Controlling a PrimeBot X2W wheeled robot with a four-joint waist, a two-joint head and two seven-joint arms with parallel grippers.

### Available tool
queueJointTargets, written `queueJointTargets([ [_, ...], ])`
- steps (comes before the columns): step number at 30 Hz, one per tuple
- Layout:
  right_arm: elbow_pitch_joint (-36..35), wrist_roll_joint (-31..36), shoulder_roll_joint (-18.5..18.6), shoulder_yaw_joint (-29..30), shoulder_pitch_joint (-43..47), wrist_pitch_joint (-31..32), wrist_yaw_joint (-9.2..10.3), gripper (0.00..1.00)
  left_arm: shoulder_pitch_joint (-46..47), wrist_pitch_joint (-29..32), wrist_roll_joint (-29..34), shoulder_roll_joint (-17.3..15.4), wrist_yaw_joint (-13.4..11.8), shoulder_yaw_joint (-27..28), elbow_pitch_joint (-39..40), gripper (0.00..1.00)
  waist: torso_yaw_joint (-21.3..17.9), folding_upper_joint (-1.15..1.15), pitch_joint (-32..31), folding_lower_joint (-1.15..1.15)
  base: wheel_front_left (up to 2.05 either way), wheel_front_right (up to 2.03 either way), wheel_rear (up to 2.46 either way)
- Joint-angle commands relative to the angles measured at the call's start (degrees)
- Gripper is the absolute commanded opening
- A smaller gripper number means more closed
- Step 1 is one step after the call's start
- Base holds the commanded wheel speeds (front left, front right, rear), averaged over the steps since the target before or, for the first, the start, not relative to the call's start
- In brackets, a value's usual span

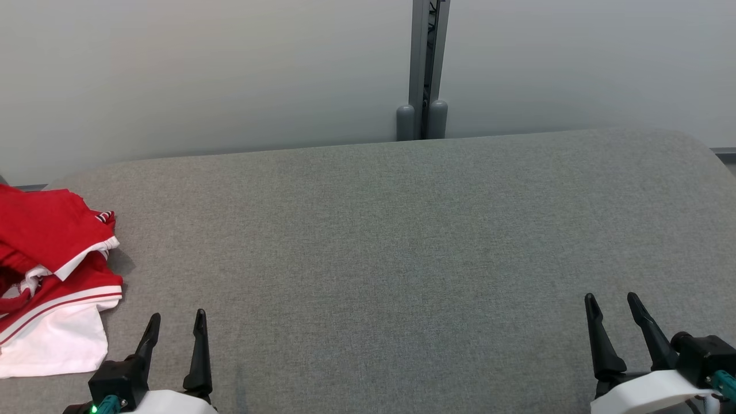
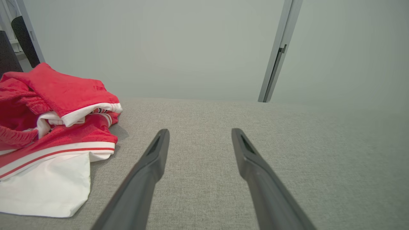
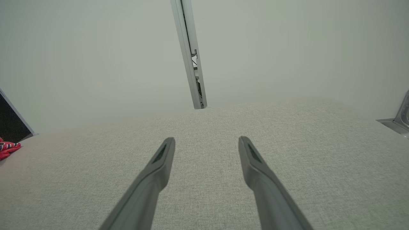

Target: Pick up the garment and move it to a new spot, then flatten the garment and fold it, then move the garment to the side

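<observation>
A red and white garment [image 1: 49,276] lies crumpled in a heap at the left edge of the grey fabric-covered table [image 1: 402,241]. In the left wrist view the garment [image 2: 54,134] sits to the left of the fingers. A small red corner of the garment [image 3: 8,149] peeks in at the far left of the right wrist view. My left gripper [image 1: 177,323] is open at the lower left, just right of the garment and not touching it. At the lower right my right gripper [image 1: 610,303] is open, far from the garment. Nothing sits between either pair of fingers.
A pale wall runs behind the table, with a grey vertical post [image 1: 424,69] at its middle. The table's far corners are rounded. A dark panel [image 3: 11,124] stands beyond the table's left end.
</observation>
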State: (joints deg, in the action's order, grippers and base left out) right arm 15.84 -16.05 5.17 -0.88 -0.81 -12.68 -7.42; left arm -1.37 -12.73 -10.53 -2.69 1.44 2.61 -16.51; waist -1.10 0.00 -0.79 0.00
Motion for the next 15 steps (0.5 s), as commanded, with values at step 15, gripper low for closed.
queueJointTargets([
  [15,0.00,7.96,0.08,0.10,0.71,-2.21,-0.11,1.00,-0.70,-2.05,7.13,-0.36,-1.29,0.72,-0.14,1.00,-0.23,0.00,-0.03,0.00,0.00,0.00,0.00],
])
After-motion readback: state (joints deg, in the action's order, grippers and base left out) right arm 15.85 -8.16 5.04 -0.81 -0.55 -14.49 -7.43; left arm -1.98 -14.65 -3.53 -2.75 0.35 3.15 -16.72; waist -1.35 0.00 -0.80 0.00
